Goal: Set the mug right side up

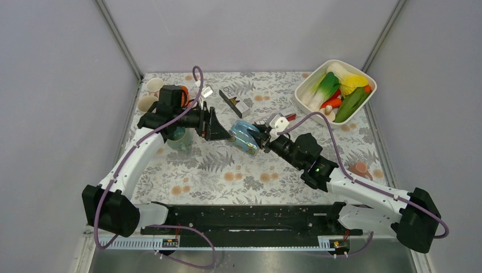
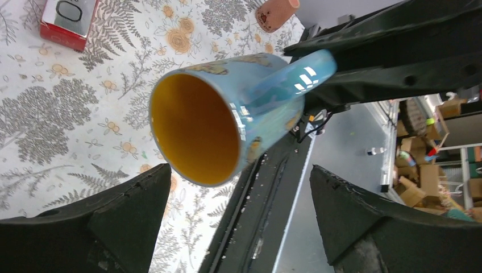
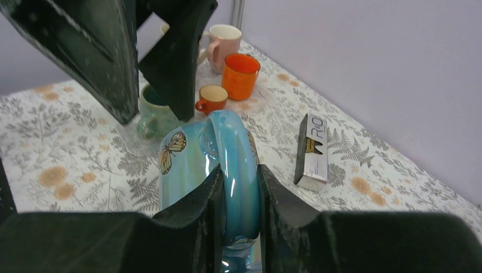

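Blue mug (image 1: 245, 136) sideways, mouth pointing left

The top camera looks steeply down from above and behind the arm bases at 6 o'clock, far enough off to take in the whole table (image 1: 227, 182). The left wrist camera sits close behind the left gripper (image 2: 239, 168), facing the table's 4 o'clock. The right wrist camera looks closely past the right gripper (image 3: 239, 176) toward 10 o'clock. All three views share the mug (image 1: 245, 135). The right wrist and top views also share the orange cup (image 3: 240, 75).
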You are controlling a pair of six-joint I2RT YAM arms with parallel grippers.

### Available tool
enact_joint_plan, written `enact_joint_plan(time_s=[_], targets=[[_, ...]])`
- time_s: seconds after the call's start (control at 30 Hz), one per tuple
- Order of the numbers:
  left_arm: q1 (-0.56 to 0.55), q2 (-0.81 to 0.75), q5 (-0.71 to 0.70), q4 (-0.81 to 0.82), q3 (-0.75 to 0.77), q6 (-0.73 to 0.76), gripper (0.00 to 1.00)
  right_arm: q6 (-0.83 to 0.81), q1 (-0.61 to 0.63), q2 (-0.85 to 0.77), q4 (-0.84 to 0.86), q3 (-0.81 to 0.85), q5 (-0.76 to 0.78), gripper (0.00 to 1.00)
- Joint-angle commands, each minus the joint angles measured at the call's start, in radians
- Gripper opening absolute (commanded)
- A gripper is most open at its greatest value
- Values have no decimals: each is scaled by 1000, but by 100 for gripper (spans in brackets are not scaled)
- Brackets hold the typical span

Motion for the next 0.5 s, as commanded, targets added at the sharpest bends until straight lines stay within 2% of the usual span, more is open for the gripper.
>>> enact_joint_plan(time_s=[0.0,0.17,0.33,0.4,0.47], targets=[[-10,17,64,99,-12,120,93,80,-5,-64,229,61,-8,0],[-73,-4,139,95,-29,136,75,85,-5,-62,229,70,-14,0],[-133,-3,166,99,-42,136,51,109,-8,-46,271,65,-16,0],[-143,0,153,99,-50,136,38,122,-10,-45,281,66,-13,0],[-146,5,143,101,-47,136,17,132,-13,-40,286,66,-20,0]])
